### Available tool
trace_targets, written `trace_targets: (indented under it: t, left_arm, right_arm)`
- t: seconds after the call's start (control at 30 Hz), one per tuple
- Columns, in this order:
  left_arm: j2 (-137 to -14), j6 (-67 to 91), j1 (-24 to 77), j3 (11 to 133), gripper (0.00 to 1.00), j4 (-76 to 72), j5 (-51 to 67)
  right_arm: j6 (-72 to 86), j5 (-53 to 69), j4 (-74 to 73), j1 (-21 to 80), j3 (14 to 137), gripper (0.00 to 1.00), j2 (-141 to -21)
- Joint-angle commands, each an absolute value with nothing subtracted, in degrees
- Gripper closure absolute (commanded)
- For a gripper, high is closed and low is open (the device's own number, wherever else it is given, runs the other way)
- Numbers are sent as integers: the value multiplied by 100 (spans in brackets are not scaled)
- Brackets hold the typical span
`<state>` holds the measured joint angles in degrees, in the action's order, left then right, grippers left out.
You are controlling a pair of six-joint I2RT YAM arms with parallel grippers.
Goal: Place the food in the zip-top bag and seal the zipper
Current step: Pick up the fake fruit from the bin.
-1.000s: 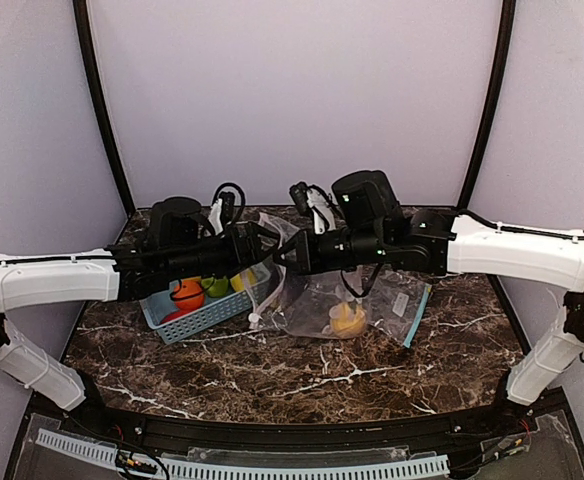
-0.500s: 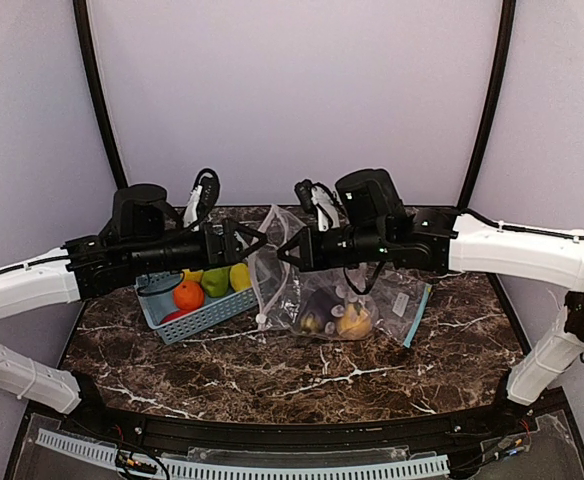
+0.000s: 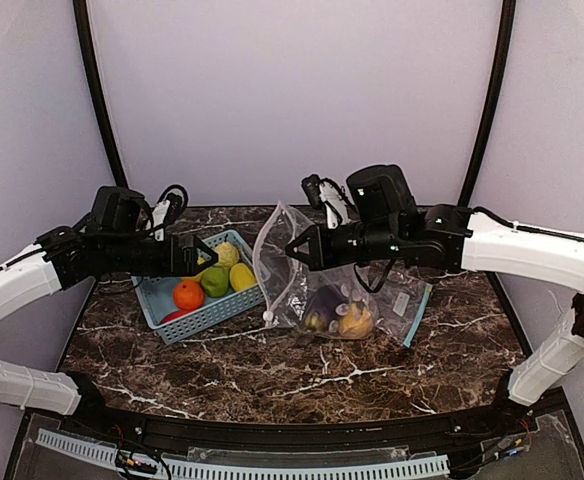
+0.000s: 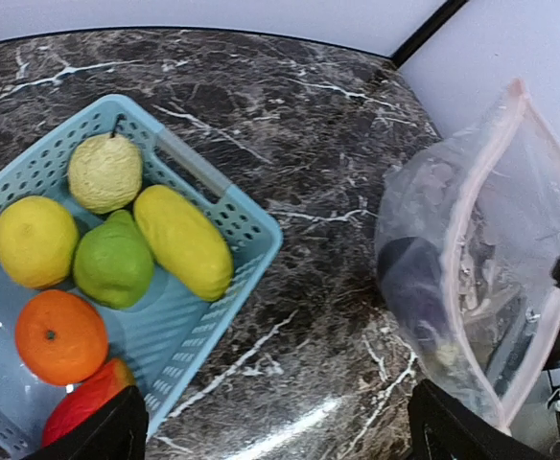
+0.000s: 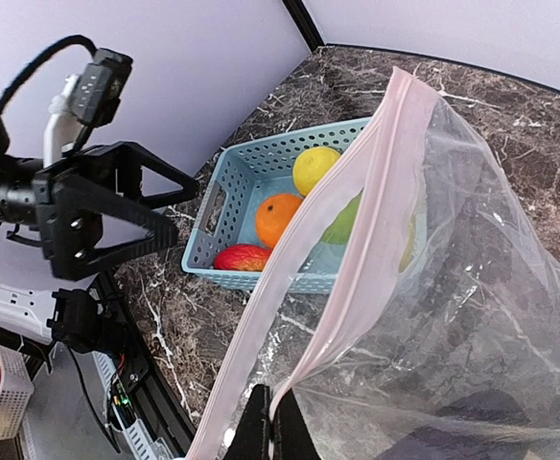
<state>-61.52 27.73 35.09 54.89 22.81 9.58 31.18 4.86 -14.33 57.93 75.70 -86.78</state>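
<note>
Left gripper (image 3: 202, 257): fingers spread wide with nothing between them; it hangs above the basket (image 3: 208, 312) and touches none of its contents.
Right gripper (image 3: 294, 250): fingers pressed together on the upper rim of the zip-top bag (image 3: 392, 300), holding that rim up off the table (image 3: 272, 370).
Zip-top bag: clear plastic, just to the right of the basket. Its lower part rests on the table and its mouth gapes toward the left arm.
Zipper (image 5: 357, 225): pink strip along the mouth, the two halves parted and not sealed.
Food inside the bag: a purple eggplant (image 3: 322, 302) and a yellow-orange fruit (image 3: 353, 321) lie side by side at the bottom.
Food inside the basket:
- pale bumpy fruit (image 4: 105, 172): at the far end.
- lemon (image 4: 35, 240): beside the pale bumpy fruit.
- green apple (image 4: 114, 270): in the middle, touching the lemon and the long yellow fruit (image 4: 184, 240).
- orange (image 4: 59, 335): nearer the arm.
- red piece (image 4: 88, 407): next to the orange, partly hidden by a finger in the left wrist view.
Basket: light blue and perforated, standing on the dark marble table.
</note>
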Motion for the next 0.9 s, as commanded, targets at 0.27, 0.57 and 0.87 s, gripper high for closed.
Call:
trace_targets:
  t: [0.27,0.57,0.87]
  left_arm:
    - [-7242,1867,2190,5286,5,2538,649]
    - [-8140,1772,1820,5277,3,2155,877]
    - [-8545,1738,1710,5042,2,1917,1086]
  right_arm:
    - [2903,413,-1530,5757,7626,100,-8611]
    - [2857,439,-1589,5756,7768,100,-8744]
    - [2834,461,-1617,5756,7839,100,-8854]
